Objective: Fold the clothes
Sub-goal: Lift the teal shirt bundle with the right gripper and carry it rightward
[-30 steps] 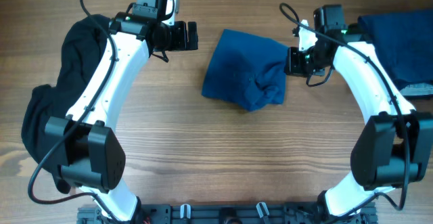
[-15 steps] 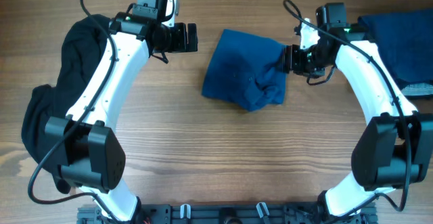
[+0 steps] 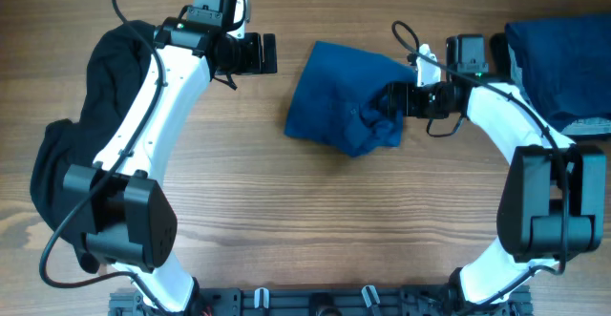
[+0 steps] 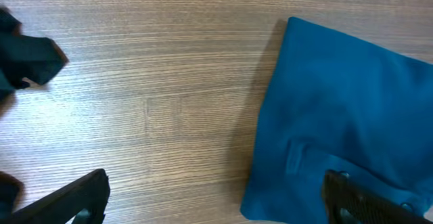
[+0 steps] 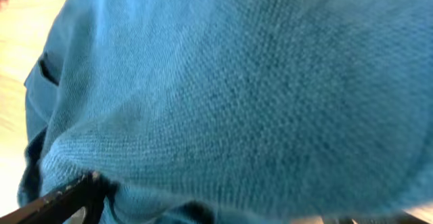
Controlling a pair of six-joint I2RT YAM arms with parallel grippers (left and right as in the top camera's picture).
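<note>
The clothes in play are a medium-blue shirt (image 3: 339, 106), lying crumpled in the middle of the table. It fills the right wrist view (image 5: 230, 82) and takes up the right side of the left wrist view (image 4: 345, 116). My right gripper (image 3: 393, 99) is pushed into the shirt's bunched right edge. Its jaws stand wide, open, with blue cloth lying between them (image 5: 210, 214). My left gripper (image 3: 268, 53) hovers open just left of the shirt's upper left corner. It (image 4: 216, 210) is over bare wood, and its right finger (image 4: 358, 200) is left of the cloth's edge.
A black garment (image 3: 100, 77) lies draped at the far left, under the left arm. Dark blue clothes (image 3: 558, 58) are piled at the back right, with a bit of light grey cloth (image 3: 594, 125) beside them. The rest is the wooden tabletop (image 3: 315, 221).
My right gripper has opened from shut and moved left and down into the shirt's right edge, which has bunched a little. The left arm has not moved.
</note>
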